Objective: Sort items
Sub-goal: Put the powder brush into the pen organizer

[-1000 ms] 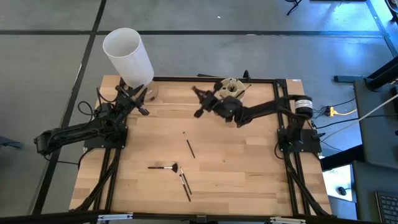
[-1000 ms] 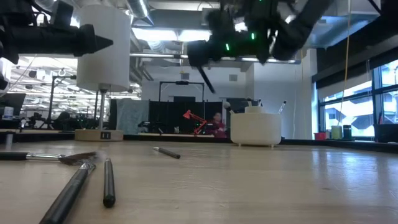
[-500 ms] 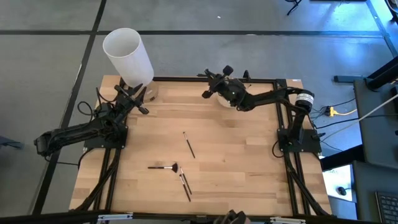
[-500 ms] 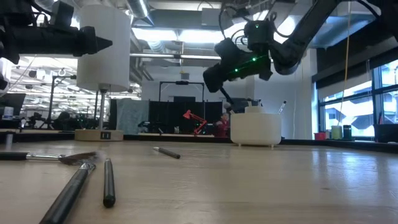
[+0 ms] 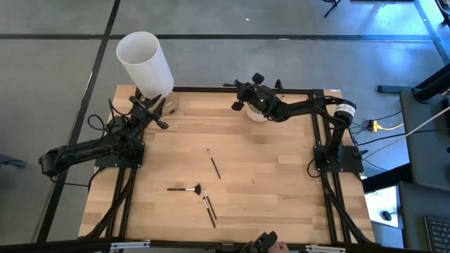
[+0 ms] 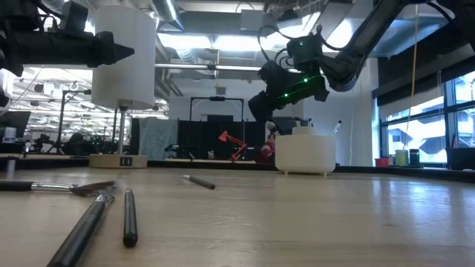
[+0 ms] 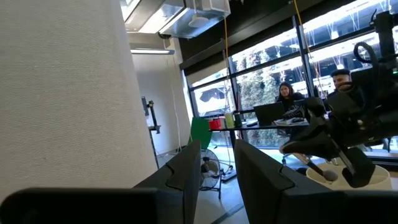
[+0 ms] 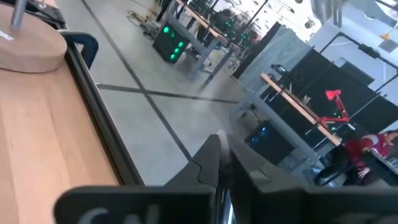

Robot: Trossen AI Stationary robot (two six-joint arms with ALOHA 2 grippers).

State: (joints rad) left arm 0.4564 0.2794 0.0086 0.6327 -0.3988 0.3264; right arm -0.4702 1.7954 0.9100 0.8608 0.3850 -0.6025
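Near edge: brushes [image 5: 209, 208] lying on table [image 5: 281, 190], one fan-tipped brush [image 5: 185, 188] just beside pair. Mid-table: lone stick [image 5: 213, 163] lying apart from them. Far left: left gripper [image 5: 156, 112] waiting by white cylinder [image 5: 144, 63], fingers [image 7: 186, 171] standing apart, holding nothing. Far edge: right gripper [image 5: 242, 96] hovering over beige cup [image 6: 305, 153], fingers [image 8: 217, 163] pressing together on thin dark stick; sticks poking up out of cup.
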